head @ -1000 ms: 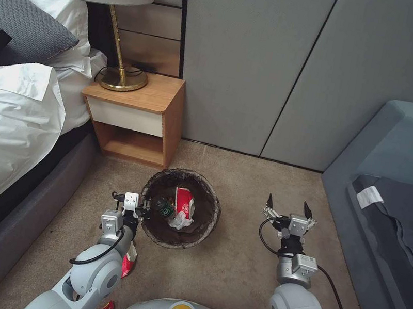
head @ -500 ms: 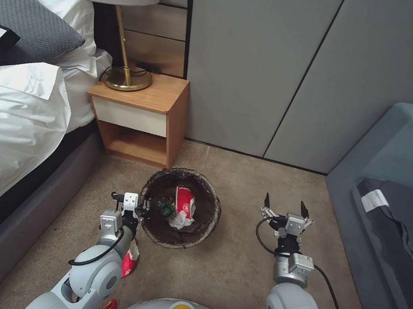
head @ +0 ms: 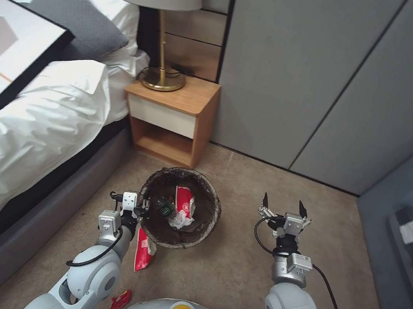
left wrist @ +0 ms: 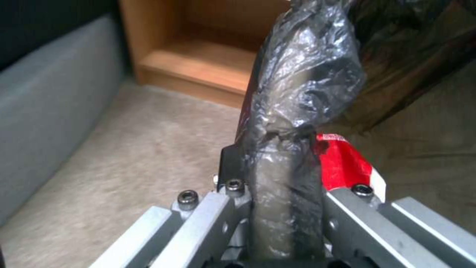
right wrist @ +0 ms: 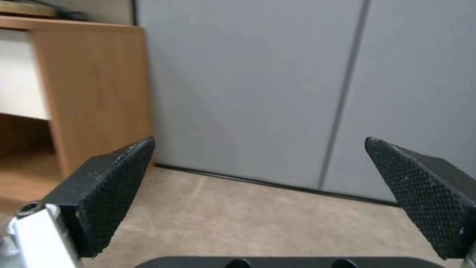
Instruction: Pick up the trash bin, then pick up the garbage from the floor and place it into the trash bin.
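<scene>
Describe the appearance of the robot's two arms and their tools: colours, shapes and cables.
Both arms are silver-grey with rounded, ball-like joints and small boxy white modules near the wrists. A black cable loops along each arm. The right tool has two black pointed fingers with diamond-textured pads. The left tool has a silver metal frame with black hex screws.

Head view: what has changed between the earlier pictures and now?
The whole scene has slid to the right, so the camera turned left with the robot; the furniture did not move. More of the red wrapper on the floor shows. The left end effector stays shut on the bin rim, and the right end effector stays open and empty.
</scene>
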